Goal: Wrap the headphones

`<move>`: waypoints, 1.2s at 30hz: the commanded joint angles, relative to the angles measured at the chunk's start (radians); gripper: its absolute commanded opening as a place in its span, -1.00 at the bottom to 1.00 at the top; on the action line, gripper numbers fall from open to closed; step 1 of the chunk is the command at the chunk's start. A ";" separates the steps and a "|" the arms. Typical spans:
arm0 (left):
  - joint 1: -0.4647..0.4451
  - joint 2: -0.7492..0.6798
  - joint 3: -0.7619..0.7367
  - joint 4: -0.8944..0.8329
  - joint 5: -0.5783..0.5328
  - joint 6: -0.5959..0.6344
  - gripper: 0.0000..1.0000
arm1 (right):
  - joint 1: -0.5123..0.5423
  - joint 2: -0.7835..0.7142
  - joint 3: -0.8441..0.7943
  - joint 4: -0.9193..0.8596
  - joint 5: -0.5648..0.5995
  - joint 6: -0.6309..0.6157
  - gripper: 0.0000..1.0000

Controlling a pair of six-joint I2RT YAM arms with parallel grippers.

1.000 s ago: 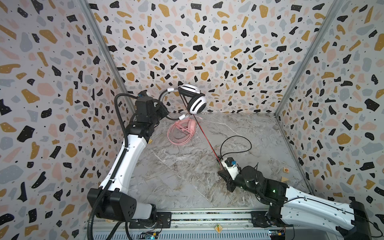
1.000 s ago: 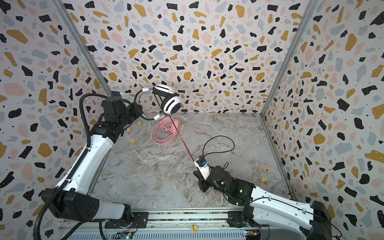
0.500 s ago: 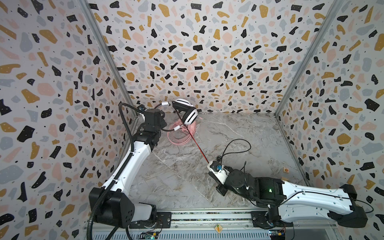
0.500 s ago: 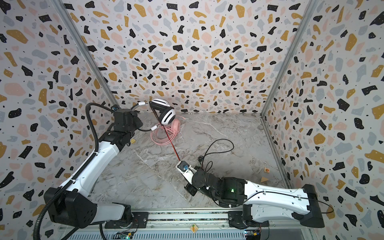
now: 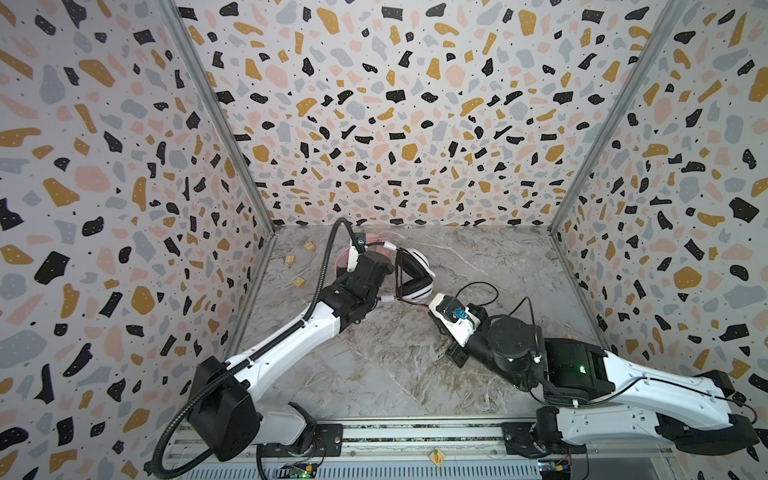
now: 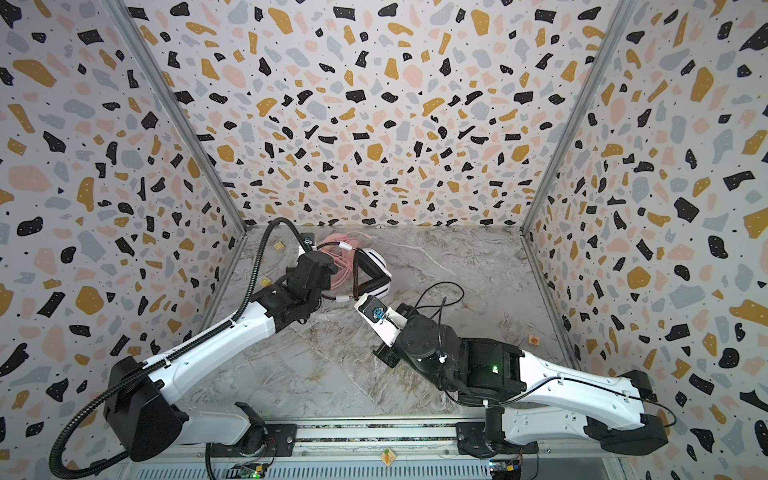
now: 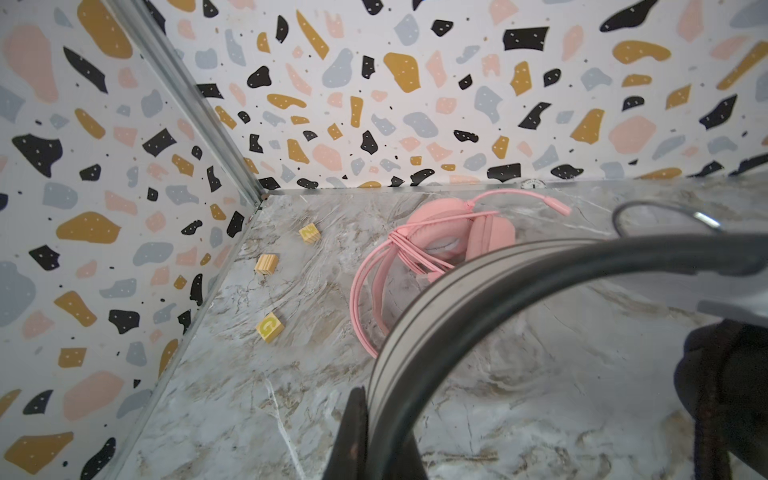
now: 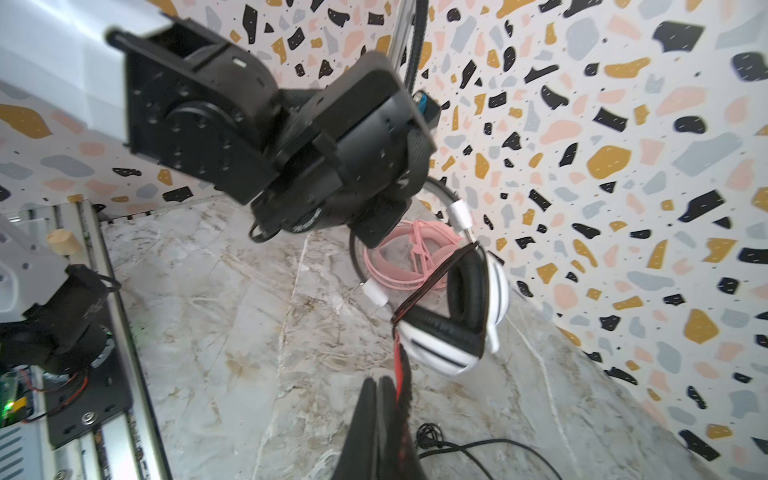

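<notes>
the left claw is clenched on the band of the white headset. the left wrist view shows the band up close as a grey-and-black arc passing between the two dark fingers. the frame edge cuts those fingers off there, and in both top views the claw's own body hides them. the headset's cups are folded together, white shells out and black pads in. they sit near the back of the table, just right of the left claw. whether the cups rest on the table or hang clear of it i cannot tell.

the right claw is pinched tight on the cord. the cord looks dark red where it leaves the fingers, then goes up to the cups and round them in a few turns. in both top views the wrist camera covers this claw's tips. the slack of the cord lies in a black loop on the table beside the right wrist, and its far end is lost behind the arm.

the pink headset lies on the table by the back wall, with its pink cord bound round it. in both top views the left claw and the white headset cover most of it. three small wood blocks sit near the left wall, apart from both headsets. one shows a letter, too blurred to be sure of.
</notes>
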 commanded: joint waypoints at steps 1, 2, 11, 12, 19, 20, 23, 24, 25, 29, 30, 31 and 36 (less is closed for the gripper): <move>-0.040 -0.052 -0.017 -0.040 -0.066 0.094 -1.00 | -0.049 -0.060 0.067 0.026 0.061 -0.070 -0.91; -0.052 -0.064 -0.030 -0.050 -0.029 0.116 -1.00 | -0.077 -0.065 0.076 0.026 0.052 -0.072 -0.91; -0.100 -0.220 -0.123 -0.124 0.328 0.205 -1.00 | -0.370 -0.082 0.063 0.134 -0.079 -0.099 -0.92; -0.103 -0.230 -0.129 -0.129 0.383 0.219 -1.00 | -0.401 -0.076 0.062 0.146 -0.097 -0.099 -0.92; -0.149 -0.256 -0.117 -0.188 0.675 0.267 -1.00 | -0.540 -0.001 0.087 0.187 -0.210 -0.094 -0.92; -0.155 -0.259 -0.115 -0.197 0.705 0.273 -1.00 | -0.564 0.016 0.091 0.184 -0.237 -0.087 -0.91; -0.160 -0.289 -0.115 -0.204 0.770 0.280 -1.00 | -0.626 0.048 0.076 0.186 -0.296 -0.066 -0.92; -0.160 -0.307 -0.117 -0.201 0.786 0.278 -1.00 | -0.647 0.054 0.058 0.194 -0.309 -0.059 -0.92; -0.160 -0.325 -0.119 -0.196 0.801 0.274 -1.00 | -0.669 0.058 0.042 0.197 -0.331 -0.047 -0.92; -0.160 -0.407 -0.145 -0.149 0.850 0.253 -1.00 | -0.756 0.070 -0.028 0.202 -0.419 -0.003 -0.91; -0.160 -0.421 -0.146 -0.143 0.849 0.240 -1.00 | -0.771 0.067 -0.052 0.214 -0.426 0.006 -0.91; -0.160 -0.430 -0.143 -0.141 0.852 0.232 -1.00 | -0.783 0.068 -0.063 0.219 -0.440 0.016 -0.91; -0.159 -0.484 -0.137 -0.100 0.929 0.200 -1.00 | -0.812 0.082 -0.108 0.228 -0.544 0.058 -0.91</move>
